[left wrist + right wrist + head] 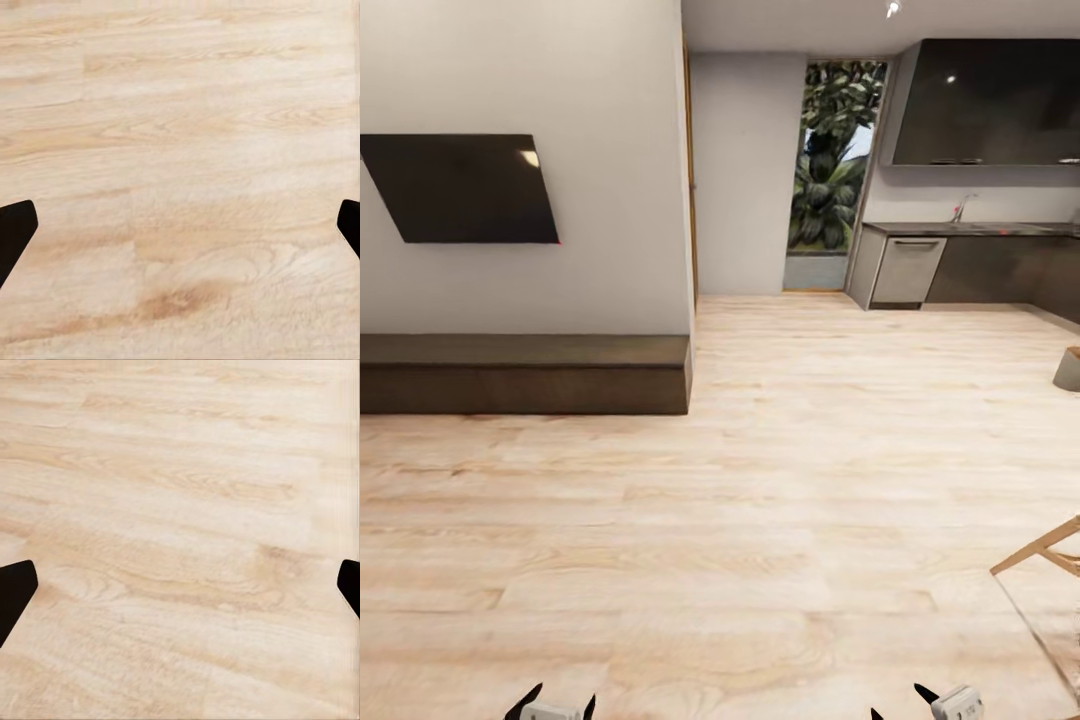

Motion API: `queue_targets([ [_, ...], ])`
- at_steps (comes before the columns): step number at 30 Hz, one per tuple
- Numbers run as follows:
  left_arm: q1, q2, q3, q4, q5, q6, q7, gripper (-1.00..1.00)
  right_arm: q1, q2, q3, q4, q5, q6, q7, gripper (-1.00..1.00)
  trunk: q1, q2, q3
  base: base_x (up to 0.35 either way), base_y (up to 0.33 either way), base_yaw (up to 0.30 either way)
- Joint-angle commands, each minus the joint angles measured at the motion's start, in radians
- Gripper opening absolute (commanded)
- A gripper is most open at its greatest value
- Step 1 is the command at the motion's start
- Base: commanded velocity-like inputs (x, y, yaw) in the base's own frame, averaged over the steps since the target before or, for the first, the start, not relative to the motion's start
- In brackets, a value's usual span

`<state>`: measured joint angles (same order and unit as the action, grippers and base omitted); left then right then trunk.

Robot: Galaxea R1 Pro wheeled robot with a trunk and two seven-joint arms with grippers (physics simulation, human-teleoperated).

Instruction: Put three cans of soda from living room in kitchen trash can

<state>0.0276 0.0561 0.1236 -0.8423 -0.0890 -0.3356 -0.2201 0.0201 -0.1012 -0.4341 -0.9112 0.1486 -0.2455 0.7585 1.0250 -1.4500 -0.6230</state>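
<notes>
A: Floor first. Pale wood floor [760, 480], long planks, soft matte grain, running wall to wall. At 10 o'clock a flat black wall panel [465, 188], glossy, slanted edges, on a white wall. Beneath it a long low dark-brown bench [520, 375], boxy, wood-toned.

B: And the kitchen [970, 200]?

A: At 1 to 2 o'clock. Glossy dark grey upper cabinets [990, 100], a grey counter with a thin tap, a lighter steel-look door under it. A tall window [835, 165] at 12 to 1 o'clock, green foliage behind.

B: The tash can [1069, 368]?

A: Right edge, 3 o'clock, on the floor: grey tapered side, tan inside, cut off by the frame. Below it, at 4 o'clock, slanted light-wood bars [1045, 550].

B: Grippers?

A: Left gripper [552, 705] at 7 o'clock, right gripper [925, 705] at 5 o'clock, black pointed tips on pale bodies. Each wrist view gives what the head cannot: fingers spread to the frame edges, nothing between, only plank grain under them, with a darker knot beneath the left.
</notes>
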Motion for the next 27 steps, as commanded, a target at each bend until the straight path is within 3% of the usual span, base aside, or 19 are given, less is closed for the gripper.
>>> queue_targets([
  [1,0.000,0.000,0.000,0.000,0.000,0.000,0.000,1.00,0.000,0.000,0.000,0.000,0.000,0.000,0.000,1.00,0.000,0.000,-0.001,0.328,0.000,-0.206],
  [15,0.000,0.001,0.001,0.000,-0.001,0.001,0.000,1.00,0.000,0.001,0.000,0.000,0.003,0.000,0.000,1.00,0.000,0.000,-0.006,0.328,0.000,-0.213],
  [27,0.000,0.001,0.001,0.000,-0.001,0.000,0.000,1.00,0.000,0.001,0.000,0.000,0.002,0.000,0.000,1.00,0.000,0.000,-0.007,0.328,0.000,-0.046],
])
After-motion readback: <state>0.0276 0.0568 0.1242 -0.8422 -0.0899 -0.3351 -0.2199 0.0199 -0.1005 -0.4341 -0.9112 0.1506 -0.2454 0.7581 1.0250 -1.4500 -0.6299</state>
